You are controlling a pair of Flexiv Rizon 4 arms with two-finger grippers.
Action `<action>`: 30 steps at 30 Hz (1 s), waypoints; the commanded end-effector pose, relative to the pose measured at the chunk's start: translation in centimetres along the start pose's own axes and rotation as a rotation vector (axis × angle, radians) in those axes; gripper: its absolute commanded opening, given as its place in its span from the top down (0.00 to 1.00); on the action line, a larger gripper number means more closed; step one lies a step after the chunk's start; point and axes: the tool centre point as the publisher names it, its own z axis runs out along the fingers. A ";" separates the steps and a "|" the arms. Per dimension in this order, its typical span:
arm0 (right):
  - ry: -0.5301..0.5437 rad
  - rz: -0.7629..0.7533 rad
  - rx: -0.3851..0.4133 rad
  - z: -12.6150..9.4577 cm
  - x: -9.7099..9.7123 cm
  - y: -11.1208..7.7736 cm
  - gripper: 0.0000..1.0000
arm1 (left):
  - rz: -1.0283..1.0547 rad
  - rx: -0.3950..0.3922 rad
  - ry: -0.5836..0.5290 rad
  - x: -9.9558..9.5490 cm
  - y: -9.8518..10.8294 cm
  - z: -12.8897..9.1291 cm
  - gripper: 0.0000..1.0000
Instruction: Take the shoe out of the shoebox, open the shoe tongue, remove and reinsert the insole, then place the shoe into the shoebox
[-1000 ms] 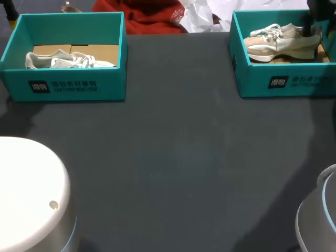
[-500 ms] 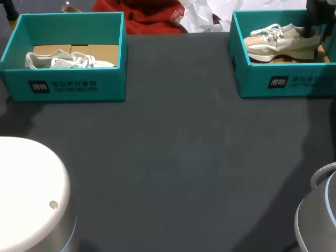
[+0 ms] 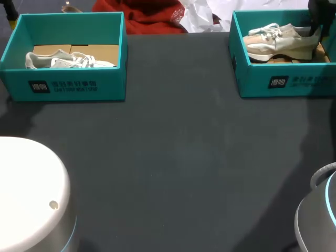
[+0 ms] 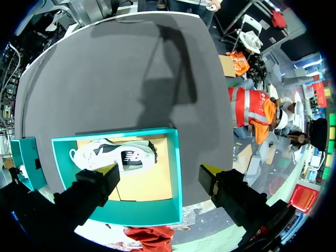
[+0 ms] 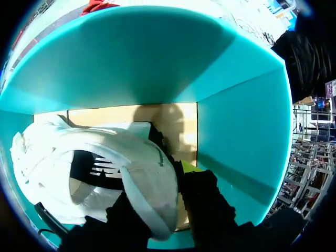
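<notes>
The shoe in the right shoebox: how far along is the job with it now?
Nothing looks finished yet. In hand: the right gripper is shut on the heel of the shoe, which is still lying flat in the right shoebox. Still to do: lifting it out, then all the work on the shoe and its return. The left gripper hangs open above the other shoebox.
</notes>
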 end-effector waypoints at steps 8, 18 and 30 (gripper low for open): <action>-0.019 0.010 -0.009 -1.3 0.2 -0.4 1.00 | 0.001 0.000 0.002 0.0 0.0 0.0 0.00; -0.048 0.031 -0.043 -5.6 -1.0 -1.6 1.00 | 0.001 0.000 0.002 0.0 0.0 0.0 0.00; -0.094 0.034 -0.083 -10.0 -1.8 -2.8 1.00 | 0.001 0.000 0.002 0.0 0.0 0.0 0.00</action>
